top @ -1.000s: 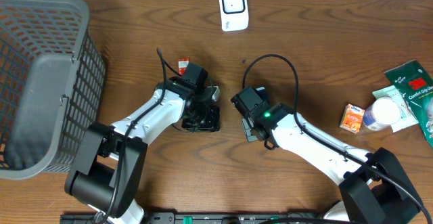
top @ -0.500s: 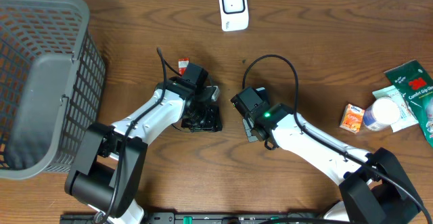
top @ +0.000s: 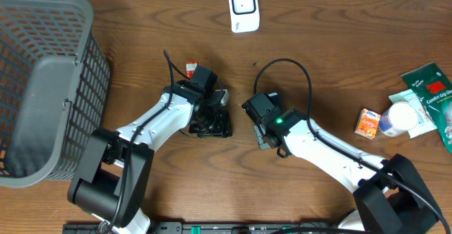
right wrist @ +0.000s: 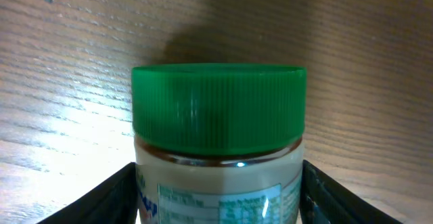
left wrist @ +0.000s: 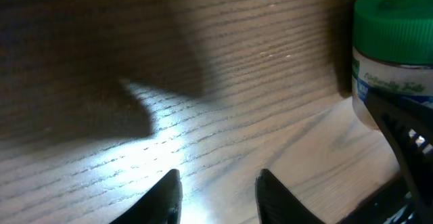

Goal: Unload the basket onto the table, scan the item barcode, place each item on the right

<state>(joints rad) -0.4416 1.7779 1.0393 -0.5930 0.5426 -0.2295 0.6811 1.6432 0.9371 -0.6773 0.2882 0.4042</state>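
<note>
Closing around a cylindrical jar (right wrist: 218,183) at its pale labelled body, the right end effector (right wrist: 219,200) was near mid-desk. Its green plastic lid (right wrist: 218,109) was finely ribbed. The left end effector (left wrist: 218,198) stood parted, empty, over the grained brown wooden desk (left wrist: 223,68).
</note>
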